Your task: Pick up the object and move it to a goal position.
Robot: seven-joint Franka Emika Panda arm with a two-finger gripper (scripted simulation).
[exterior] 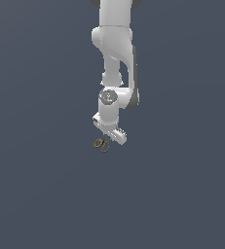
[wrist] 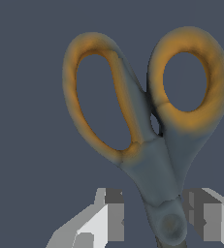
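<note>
I have the tool (exterior: 107,140) low over the desk (exterior: 41,194), pointing straight down, and the scissors (exterior: 102,144) sit right at its tip, their orange-yellow rings poking out on the exterior view's left of the fingers. From the wrist view the scissors (wrist: 150,145) fill the frame: both ring handles ahead of the tool, the grey pivot end lying between the two fingers (wrist: 101,220). The fingers stand on either side of that pivot with small gaps showing, so I read the tool as open around the object rather than clamped on it — though the gaps are narrow and contact on one side is hard to rule out.

I judge this to be the grasp step, with the lift and carry not yet done. No goal marker shows in either view. Next I would close squarely on the pivot neck — a thin, smooth part, so it may twist or slip — then raise it gently.
</note>
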